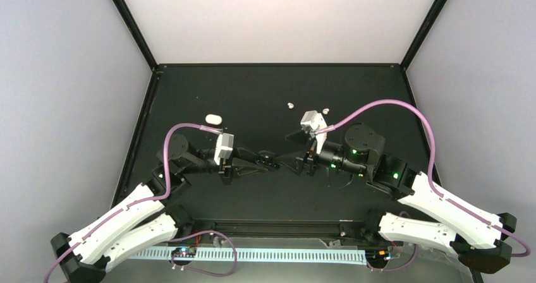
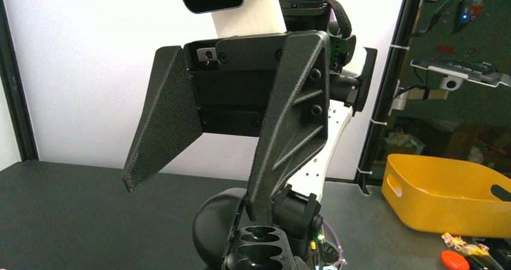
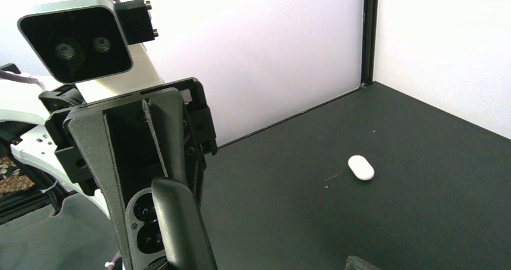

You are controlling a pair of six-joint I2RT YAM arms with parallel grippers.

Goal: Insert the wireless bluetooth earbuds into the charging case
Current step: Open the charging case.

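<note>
The black charging case (image 2: 260,250) is open, held up in mid-air over the table's middle with my left gripper (image 1: 270,160) shut on it. Its rounded lid (image 2: 212,226) stands up and its wells look dark and glossy; I cannot tell whether anything sits in them. In the right wrist view the case (image 3: 143,222) sits at the left gripper's fingertips. My right gripper (image 2: 193,199) faces it, jaws wide apart, one fingertip (image 2: 260,208) just behind the case's hinge. Two white earbuds (image 1: 290,105) (image 1: 325,110) lie on the mat beyond the grippers.
A closed white charging case (image 1: 213,118) lies on the mat at the back left, also in the right wrist view (image 3: 361,167). A yellow bin (image 2: 446,191) stands outside the enclosure. Black frame posts (image 1: 134,30) and white walls bound the mat.
</note>
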